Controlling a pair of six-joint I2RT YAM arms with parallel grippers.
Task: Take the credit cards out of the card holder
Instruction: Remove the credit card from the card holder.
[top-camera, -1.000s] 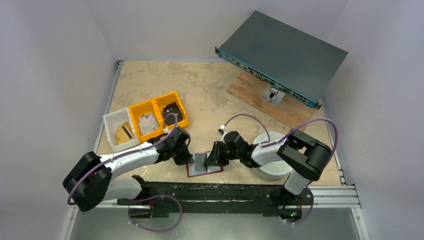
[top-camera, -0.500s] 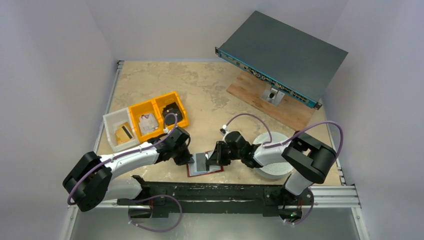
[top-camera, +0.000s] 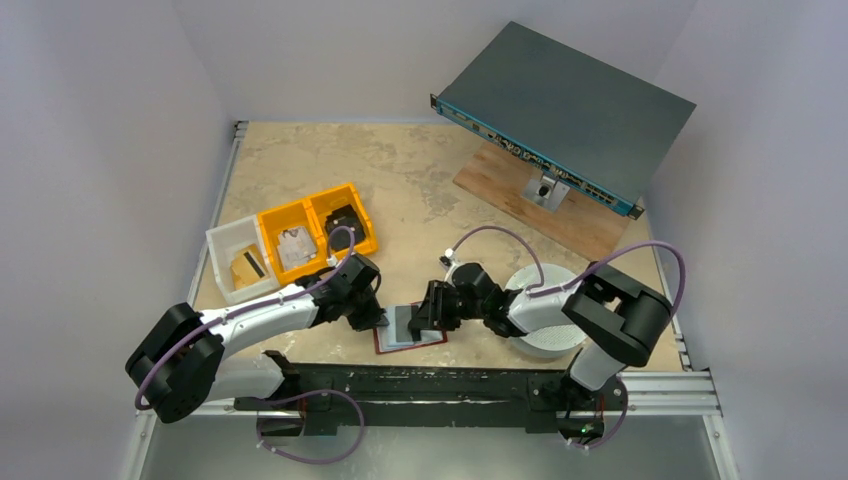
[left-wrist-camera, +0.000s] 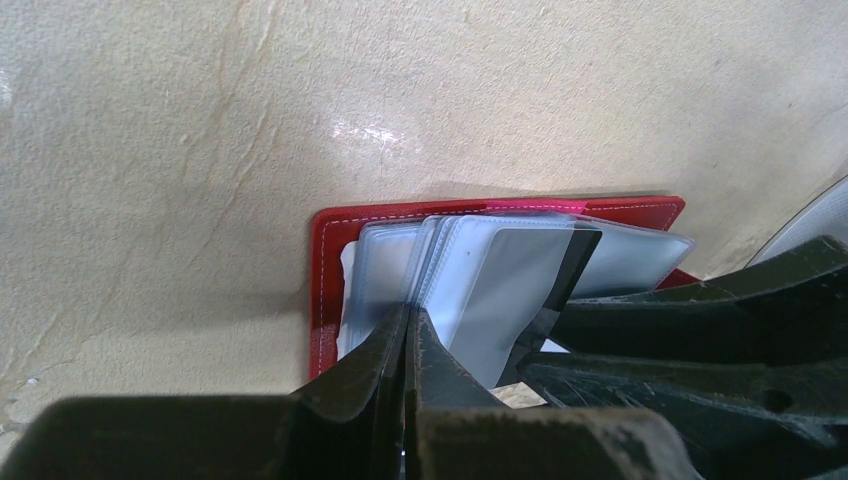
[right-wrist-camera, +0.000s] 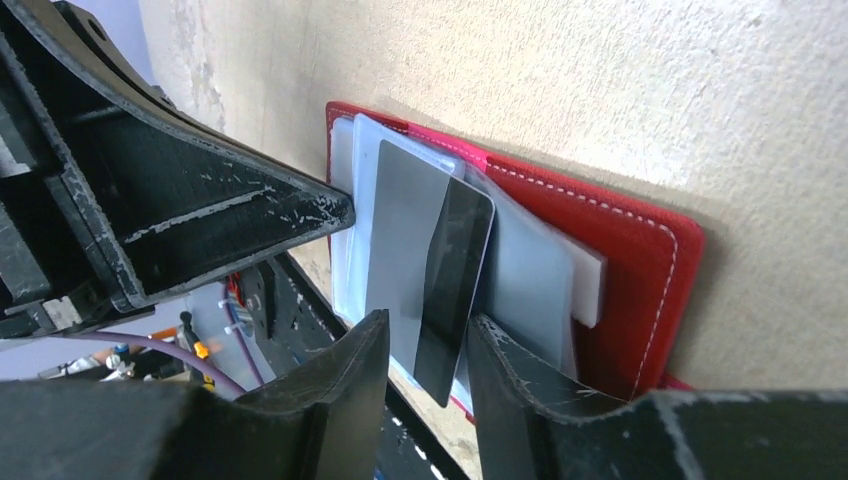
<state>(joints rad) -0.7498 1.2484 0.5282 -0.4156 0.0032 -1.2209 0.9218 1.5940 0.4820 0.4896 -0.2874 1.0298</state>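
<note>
We are seeing one red card holder (top-camera: 408, 338) lying spread flat at the near edge of the surface (top-camera: 420, 180), between two end effectors. The left end effector (left-wrist-camera: 408, 318) is pinched fully closed, its tip resting on the clear sleeves (left-wrist-camera: 385, 260). The right end effector (right-wrist-camera: 428, 325) is standing narrowly parted, its fingers flanking one grey card (right-wrist-camera: 410, 230) with a black stripe. Farther left, one white bin (top-camera: 215, 262) and two yellow bins (top-camera: 300, 203) are sitting together, with one golden card (top-camera: 247, 268) lying in the white bin.
</note>
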